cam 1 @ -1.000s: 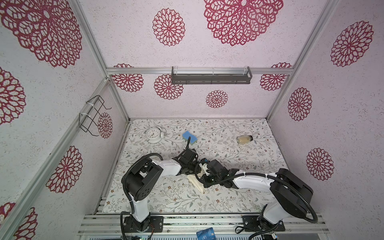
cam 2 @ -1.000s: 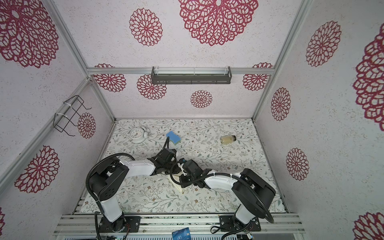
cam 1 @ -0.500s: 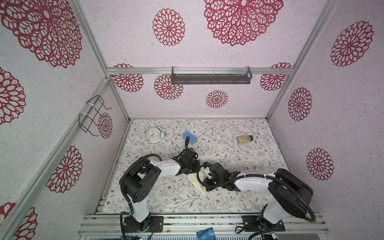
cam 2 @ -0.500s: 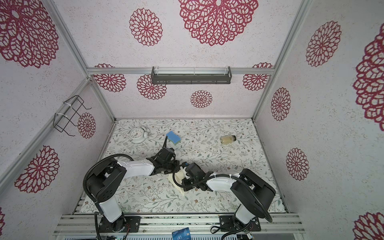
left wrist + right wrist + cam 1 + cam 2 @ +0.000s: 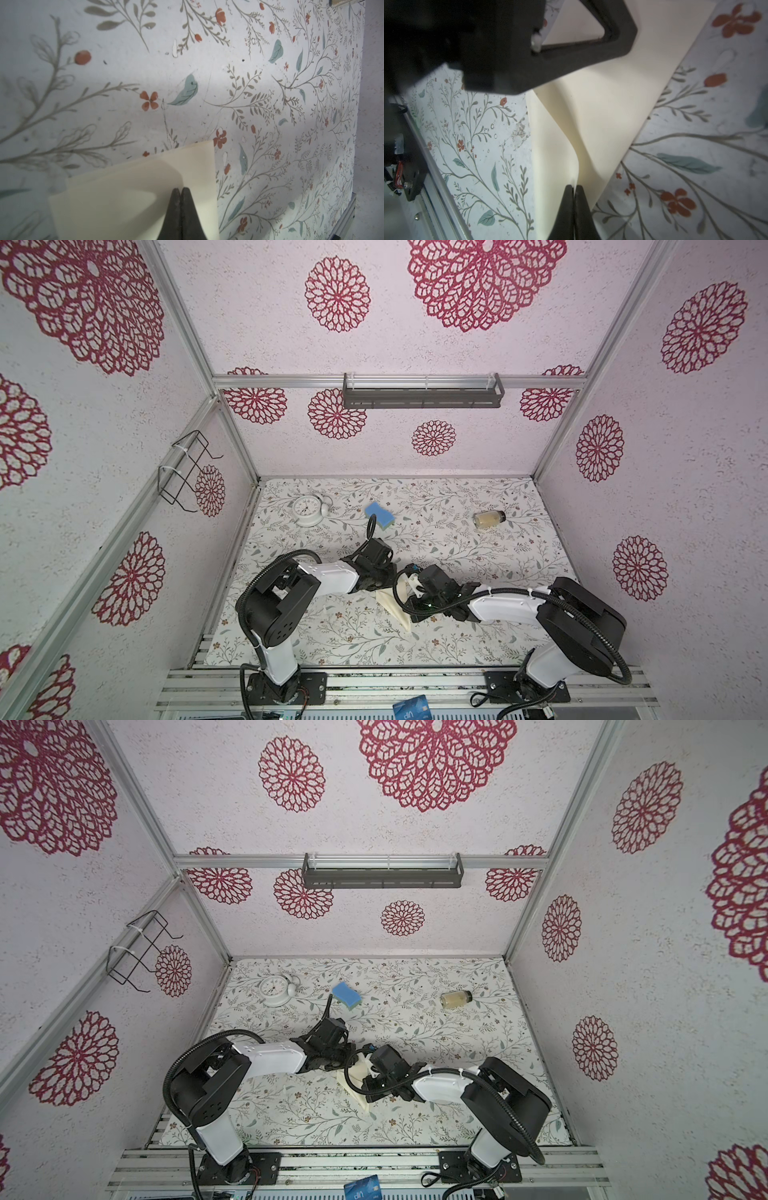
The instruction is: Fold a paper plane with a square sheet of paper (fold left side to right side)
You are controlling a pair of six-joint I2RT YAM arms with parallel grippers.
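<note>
right wrist: right gripper (image 5: 574, 188) pinches folded paper (image 5: 602, 114); left gripper (image 5: 180, 190) closed atop it.

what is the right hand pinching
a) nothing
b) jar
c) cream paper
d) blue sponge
c: in the right wrist view the right hand is shut on a raised fold of the paper.

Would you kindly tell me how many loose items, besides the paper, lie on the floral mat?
3: a white alarm clock far left, a blue sponge right of it, a small jar lying far right. More could be hidden under the arms.
</note>
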